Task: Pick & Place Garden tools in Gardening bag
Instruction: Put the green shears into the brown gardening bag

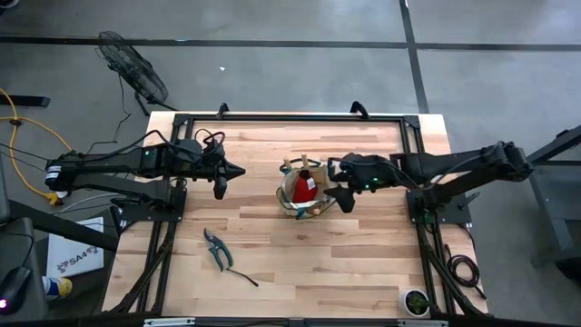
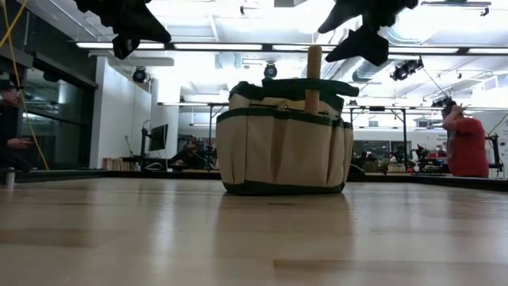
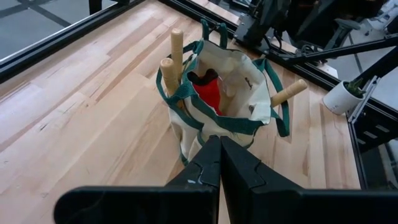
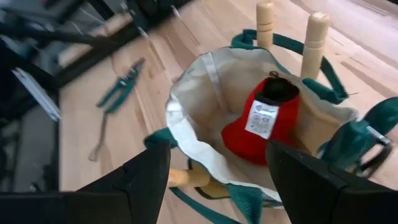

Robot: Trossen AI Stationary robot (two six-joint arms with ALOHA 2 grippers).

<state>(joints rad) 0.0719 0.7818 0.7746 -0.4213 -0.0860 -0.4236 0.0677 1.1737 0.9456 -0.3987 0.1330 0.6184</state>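
1 pruning shears [image 1: 216, 249] lies near bag [image 1: 303, 189].

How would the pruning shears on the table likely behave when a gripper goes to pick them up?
The pruning shears lie flat on the table, so they probably won't roll. They look thin and metal, likely stiff and a bit slippery. Their handles appear spread, so they might pivot in a grip on one handle.
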